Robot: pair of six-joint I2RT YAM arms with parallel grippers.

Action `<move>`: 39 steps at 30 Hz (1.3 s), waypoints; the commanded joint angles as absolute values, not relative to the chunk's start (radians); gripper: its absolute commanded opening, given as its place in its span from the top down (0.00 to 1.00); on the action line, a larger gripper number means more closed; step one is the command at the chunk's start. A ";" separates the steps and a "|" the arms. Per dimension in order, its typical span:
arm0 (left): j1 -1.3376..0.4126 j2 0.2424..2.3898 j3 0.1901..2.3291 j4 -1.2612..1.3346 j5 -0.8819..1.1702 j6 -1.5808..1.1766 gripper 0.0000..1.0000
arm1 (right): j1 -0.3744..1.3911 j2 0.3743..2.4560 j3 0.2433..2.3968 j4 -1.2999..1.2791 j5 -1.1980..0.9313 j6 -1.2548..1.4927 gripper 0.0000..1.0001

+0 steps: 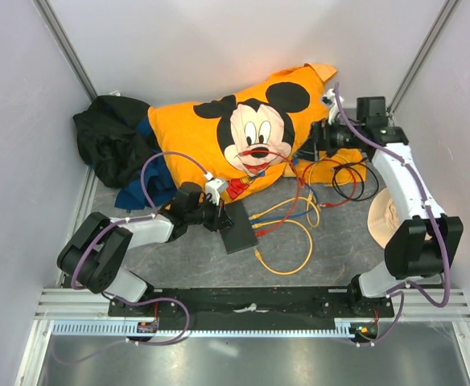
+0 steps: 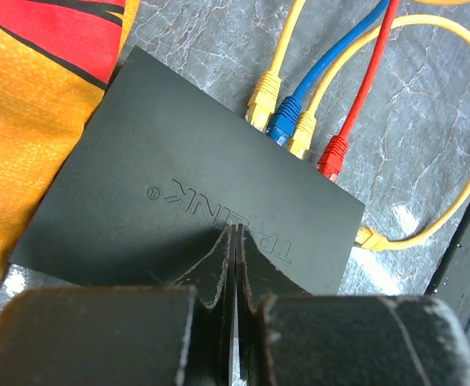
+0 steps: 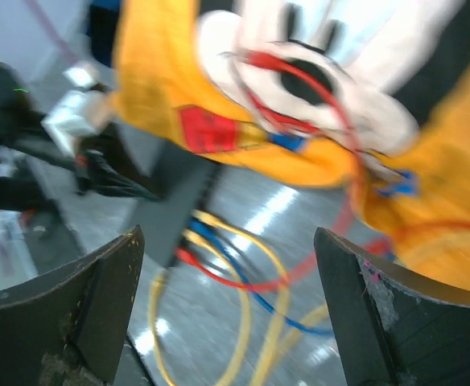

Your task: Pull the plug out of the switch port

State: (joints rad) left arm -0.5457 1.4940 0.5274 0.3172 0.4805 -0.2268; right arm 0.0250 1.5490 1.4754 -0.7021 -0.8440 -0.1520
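Well, our left pincer [image 2: 233,235] sits pinched together on the switch [image 2: 162,161], right pincer [image 3: 227,241] spread empty, five plugs [image 2: 285,121] unpulled.

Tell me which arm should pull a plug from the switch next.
Right. The right gripper is open, empty, facing the plugs; the left gripper is shut, seemingly pinning the switch.

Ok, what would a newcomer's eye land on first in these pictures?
The big orange Mickey Mouse cloth sprawled across the far half of the table grabs attention first. Just in front of it, a tangle of yellow, blue and red cables runs into the flat black switch, with the shut left tool over its top. The right tool stands wide open at far right.
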 commanded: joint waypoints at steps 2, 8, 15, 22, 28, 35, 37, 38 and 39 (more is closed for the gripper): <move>-0.549 1.543 0.514 0.207 0.431 -0.192 0.98 | 0.162 1.638 1.364 -0.526 -1.034 0.008 0.08; -0.549 1.528 0.505 0.207 0.428 -0.196 0.98 | 0.300 1.845 1.497 -0.641 -0.967 -0.146 0.09; -0.542 1.505 0.503 0.192 0.419 -0.202 0.98 | 0.324 2.065 1.597 -0.807 -0.830 -0.370 0.16; -0.492 1.517 0.506 0.198 0.408 -0.245 0.98 | 0.359 1.999 1.424 -0.802 -0.810 -0.362 0.16; -0.482 1.511 0.549 0.152 0.393 -0.247 0.98 | 0.463 1.957 1.347 -0.750 -0.824 -0.295 0.15; -0.480 1.531 0.606 0.130 0.417 -0.262 0.98 | 0.459 2.038 1.428 -0.825 -0.845 -0.336 0.14; -0.480 1.549 0.612 0.127 0.425 -0.258 0.98 | 0.427 2.083 1.448 -0.801 -0.845 -0.315 0.14; -0.480 1.552 0.620 0.124 0.426 -0.253 0.98 | 0.407 2.101 1.488 -0.795 -0.841 -0.318 0.14; -0.480 1.557 0.624 0.112 0.426 -0.247 0.98 | 0.402 2.121 1.514 -0.796 -0.839 -0.319 0.15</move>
